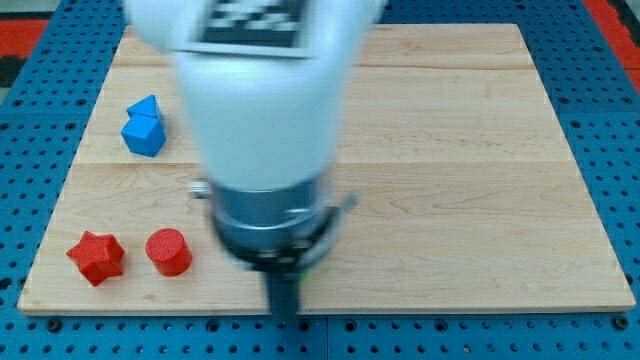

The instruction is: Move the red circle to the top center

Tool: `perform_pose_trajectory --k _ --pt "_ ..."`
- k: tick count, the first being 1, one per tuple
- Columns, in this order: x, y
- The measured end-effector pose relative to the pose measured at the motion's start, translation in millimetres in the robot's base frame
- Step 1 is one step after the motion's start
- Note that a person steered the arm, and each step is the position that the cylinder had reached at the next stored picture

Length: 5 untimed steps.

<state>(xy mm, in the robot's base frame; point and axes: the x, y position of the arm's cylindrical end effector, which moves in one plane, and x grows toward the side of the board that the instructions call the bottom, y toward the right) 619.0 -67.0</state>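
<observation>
The red circle [169, 251] sits on the wooden board [450, 150] near its bottom left corner. A red star [96, 257] lies just to its left. My rod comes down from the large white arm body [265, 110] in the middle of the view. My tip [286, 314] is at the board's bottom edge, well to the right of the red circle and apart from it. A sliver of green shows at the rod's right side [310, 265]; its shape is hidden by the arm.
A blue block [144, 126], made of angular facets, lies at the left side of the board, above the red blocks. A blue pegboard surface [610, 60] surrounds the board.
</observation>
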Motion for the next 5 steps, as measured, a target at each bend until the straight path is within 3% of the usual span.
perform_pose_trajectory --k 2,4,5 --pt "-2 -232" --pt "-46 -94" --pt "-59 -70"
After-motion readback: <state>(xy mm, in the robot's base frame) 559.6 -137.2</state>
